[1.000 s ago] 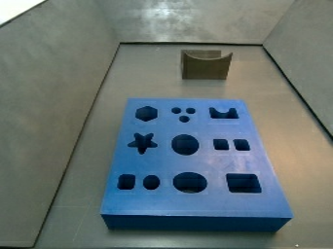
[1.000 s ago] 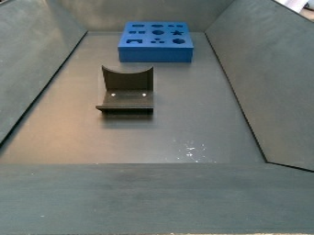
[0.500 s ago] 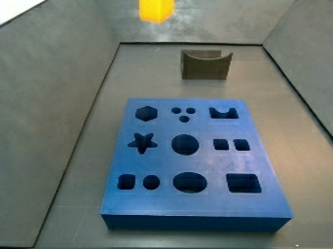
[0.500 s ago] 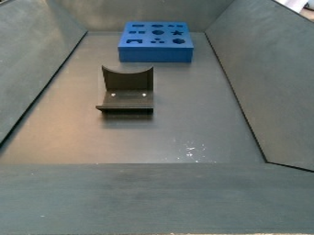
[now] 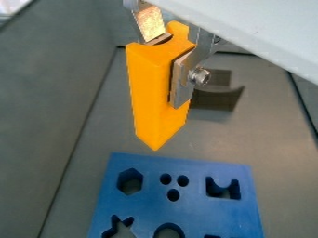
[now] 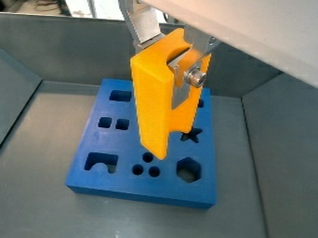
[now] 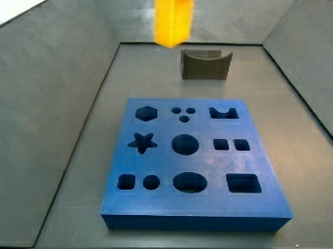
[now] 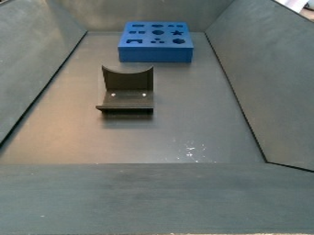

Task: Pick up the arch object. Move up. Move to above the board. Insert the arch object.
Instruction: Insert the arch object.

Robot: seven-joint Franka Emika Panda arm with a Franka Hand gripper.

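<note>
Up at the wrist, the gripper [image 5: 173, 58] has its silver fingers [image 5: 181, 76] clamped on the arch object [image 5: 156, 95], which hangs upright in the air by the far edge of the board [image 5: 139, 204], with the fixture [image 5: 217, 98] on the floor beyond. In a wrist view from the opposite side, the gripper [image 6: 177, 56] pinches the arch object [image 6: 159, 104] above the board [image 6: 125, 139], clear of its cut-outs. A side view catches the arch object [image 7: 173, 22] high up, near the fixture [image 7: 204, 64], the board [image 7: 196, 170] well below. In a side view, only the board [image 8: 156, 45] and fixture [image 8: 127, 91] show; the gripper is out of sight.
</note>
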